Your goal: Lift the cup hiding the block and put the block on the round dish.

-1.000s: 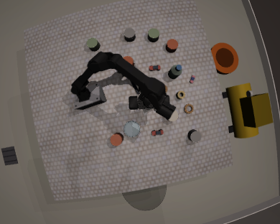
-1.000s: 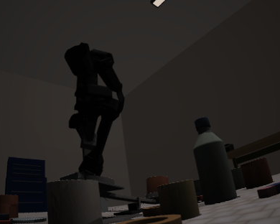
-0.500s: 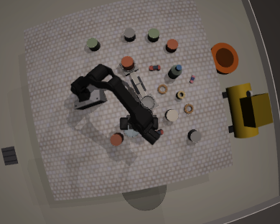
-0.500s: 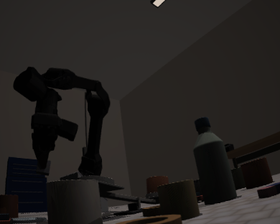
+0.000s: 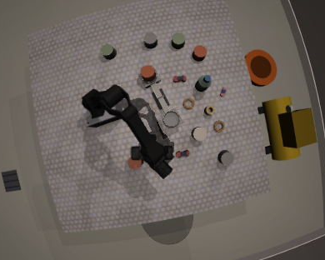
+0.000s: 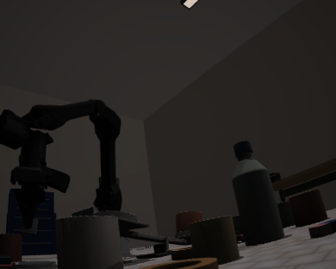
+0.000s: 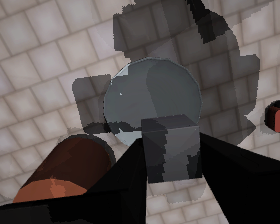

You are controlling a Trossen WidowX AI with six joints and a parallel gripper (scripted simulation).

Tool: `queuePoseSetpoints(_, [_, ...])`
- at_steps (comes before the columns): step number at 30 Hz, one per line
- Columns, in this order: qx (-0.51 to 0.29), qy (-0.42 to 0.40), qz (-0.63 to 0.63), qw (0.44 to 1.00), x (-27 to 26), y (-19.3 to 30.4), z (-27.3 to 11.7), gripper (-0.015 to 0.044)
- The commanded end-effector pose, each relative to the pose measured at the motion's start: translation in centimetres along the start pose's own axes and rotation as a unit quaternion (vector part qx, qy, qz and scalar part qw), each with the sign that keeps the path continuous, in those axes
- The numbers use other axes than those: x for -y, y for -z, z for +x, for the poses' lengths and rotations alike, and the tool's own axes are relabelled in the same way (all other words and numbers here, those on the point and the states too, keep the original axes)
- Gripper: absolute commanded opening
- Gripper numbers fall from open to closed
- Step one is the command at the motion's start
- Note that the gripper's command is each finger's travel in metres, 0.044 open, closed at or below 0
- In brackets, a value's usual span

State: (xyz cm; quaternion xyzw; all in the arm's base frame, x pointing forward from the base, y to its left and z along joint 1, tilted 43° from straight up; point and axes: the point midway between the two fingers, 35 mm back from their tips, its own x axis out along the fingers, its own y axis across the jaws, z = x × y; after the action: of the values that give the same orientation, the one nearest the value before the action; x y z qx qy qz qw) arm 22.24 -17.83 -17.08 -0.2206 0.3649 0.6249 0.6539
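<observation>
A dark grey block (image 7: 172, 155) (image 6: 30, 227) is held between the fingers of my gripper (image 7: 166, 141) (image 6: 29, 222), which is shut on it. The block hangs above the near part of the round pale dish (image 7: 128, 92) in the wrist view, with a gap of height below it. The arm hides the dish in the top view. The balance (image 5: 159, 97) has a red cup (image 5: 147, 72) (image 6: 189, 222) standing on its upper end in the top view. Its other end, a round holder (image 5: 171, 119), is bare. No cup shows above the dish.
A red cup (image 5: 135, 162) (image 7: 73, 162) stands close beside the dish. A toy car (image 5: 182, 153) (image 7: 279, 117) lies on the other side. A cream cup (image 5: 199, 133), a grey cup (image 5: 226, 157), rings and a bottle (image 5: 203, 83) (image 6: 258, 204) stand or lie farther off.
</observation>
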Motion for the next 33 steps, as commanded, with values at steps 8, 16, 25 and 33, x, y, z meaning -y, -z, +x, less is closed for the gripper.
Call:
queuePoseSetpoints(8, [0.001, -0.003, -0.002, 1.0, -0.2, 0.0, 4.0, 0.0])
queuePoseSetpoints(16, [0.002, -0.003, -0.002, 1.0, -0.2, 0.0, 4.7, 0.0])
queuePoseSetpoints(25, [0.002, -0.002, -0.002, 1.0, -0.2, -0.1, 6.1, 0.0])
queuePoseSetpoints(33, [-0.003, -0.002, -0.007, 1.0, 0.0, 0.0, 5.5, 0.0184])
